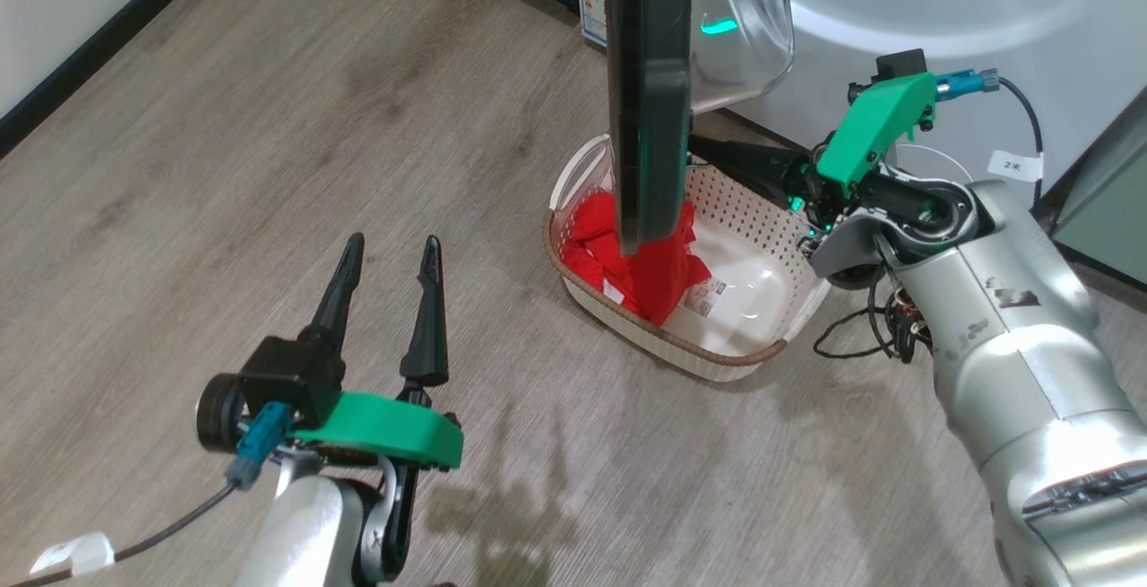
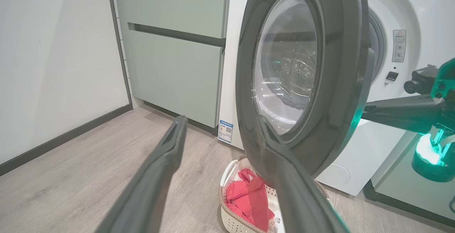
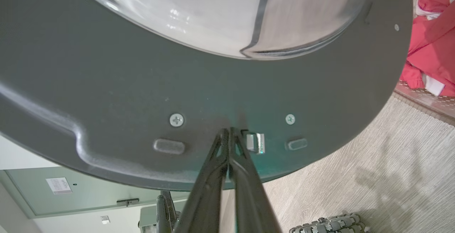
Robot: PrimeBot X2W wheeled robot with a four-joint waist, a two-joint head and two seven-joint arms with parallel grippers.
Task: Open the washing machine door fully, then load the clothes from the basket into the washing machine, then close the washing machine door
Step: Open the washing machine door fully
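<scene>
Right wrist view has right gripper (image 3: 227,132) fingers pressed together, tips touching inner rim of washing machine door (image 3: 142,83) beside its latch (image 3: 256,143), likely to shove it wider, clothes (image 3: 432,44) in basket (image 3: 423,98) near those tips, left gripper (image 1: 392,240) spread, empty, well apart.

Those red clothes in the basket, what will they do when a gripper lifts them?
Probably floppy: the clothes lie crumpled in folds, so they should drape and dangle. Likely light, a small heap in the basket.

A home laundry corner: washing machine (image 2: 359,151) beside pale green cabinets (image 2: 174,73), wood-look floor (image 1: 269,166).
</scene>
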